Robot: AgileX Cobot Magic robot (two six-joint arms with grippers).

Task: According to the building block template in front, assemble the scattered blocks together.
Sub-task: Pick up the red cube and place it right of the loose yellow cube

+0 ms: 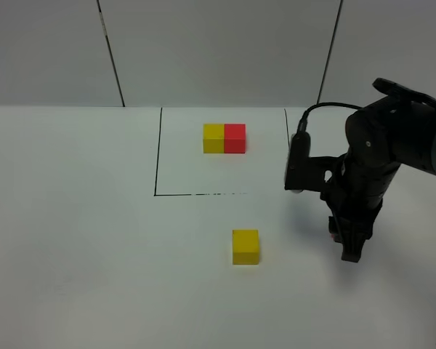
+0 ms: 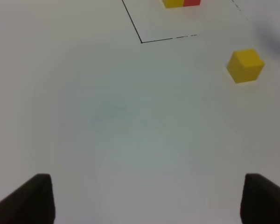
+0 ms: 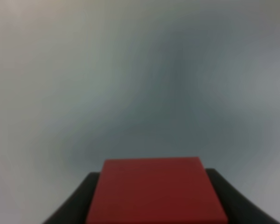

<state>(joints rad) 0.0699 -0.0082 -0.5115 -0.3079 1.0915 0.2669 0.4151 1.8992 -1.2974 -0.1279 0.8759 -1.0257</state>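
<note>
The building block template (image 1: 224, 138), a yellow cube and a red cube joined as a bar, lies inside the black-line square at the back; the left wrist view catches its edge (image 2: 181, 3). The loose yellow cube (image 1: 245, 246) (image 2: 245, 66) sits on the table in front of the square. My right gripper (image 1: 349, 251) (image 3: 156, 207) points down at the table to the right of the yellow cube, apart from it. It is shut on the red cube (image 3: 154, 186), which the arm almost hides in the high view. My left gripper (image 2: 142, 200) is open and holds nothing.
The black outline (image 1: 155, 156) marks the template's square on the white table (image 1: 80, 240). The right arm's black body (image 1: 378, 153) rises over the table's right side. A white panelled wall stands behind the table.
</note>
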